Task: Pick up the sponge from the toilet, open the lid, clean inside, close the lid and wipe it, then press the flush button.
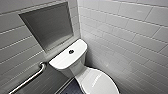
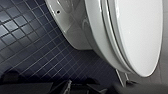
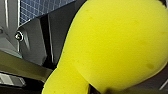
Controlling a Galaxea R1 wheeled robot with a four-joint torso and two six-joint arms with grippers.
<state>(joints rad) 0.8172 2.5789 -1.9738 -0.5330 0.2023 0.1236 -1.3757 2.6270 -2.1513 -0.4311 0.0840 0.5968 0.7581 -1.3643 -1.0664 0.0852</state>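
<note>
Closest in, my right gripper (image 3: 93, 89) is clamped on the sponge (image 3: 112, 42), bright yellow foam with a rounded, waisted outline and a faintly pitted face. My left gripper (image 2: 75, 87) hangs beside the toilet (image 2: 75, 32) over dark floor tiles (image 2: 22, 37), and I cannot tell its state. In the head view the lid (image 1: 100, 82) lies shut at 5 o'clock, and the tank cover (image 1: 62, 58) beyond carries the flush button (image 1: 71, 51).
</note>
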